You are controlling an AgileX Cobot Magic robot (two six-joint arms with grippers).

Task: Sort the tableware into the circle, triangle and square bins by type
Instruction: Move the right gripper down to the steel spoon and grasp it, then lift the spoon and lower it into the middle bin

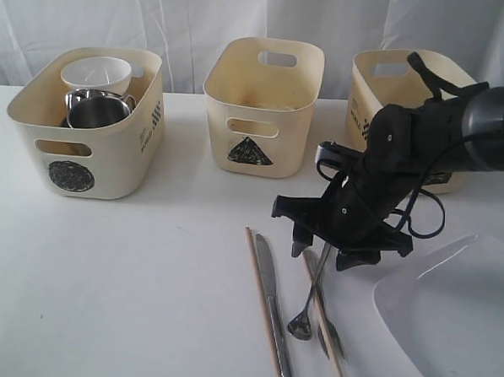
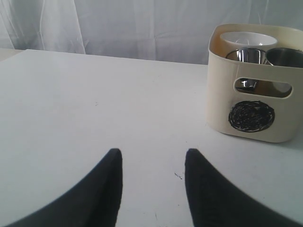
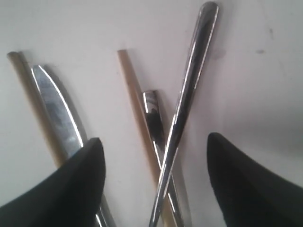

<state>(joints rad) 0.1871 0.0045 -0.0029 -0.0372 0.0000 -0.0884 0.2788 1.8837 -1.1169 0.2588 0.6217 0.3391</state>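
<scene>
My right gripper (image 1: 323, 255) hangs open just above the cutlery. In the right wrist view the right gripper (image 3: 154, 137) straddles the steel spoon handle (image 3: 189, 94), which crosses over the fork handle (image 3: 152, 109) and a wooden chopstick (image 3: 135, 99). The knife (image 3: 57, 109) and the second chopstick (image 3: 26, 85) lie beside one fingertip. The circle bin (image 1: 110, 160) holds a white bowl (image 1: 96, 72) and a steel mug (image 1: 100, 109). The triangle bin (image 1: 261, 104) stands mid-table. My arm partly hides the square bin (image 1: 384, 90). My left gripper (image 2: 151, 156) is open over bare table.
The large white square plate (image 1: 456, 326) lies at the front right, close to the fork (image 1: 327, 328) and spoon bowl (image 1: 300, 326). The knife (image 1: 271, 303) lies left of them. In the left wrist view the circle bin (image 2: 220, 104) stands ahead, off to one side.
</scene>
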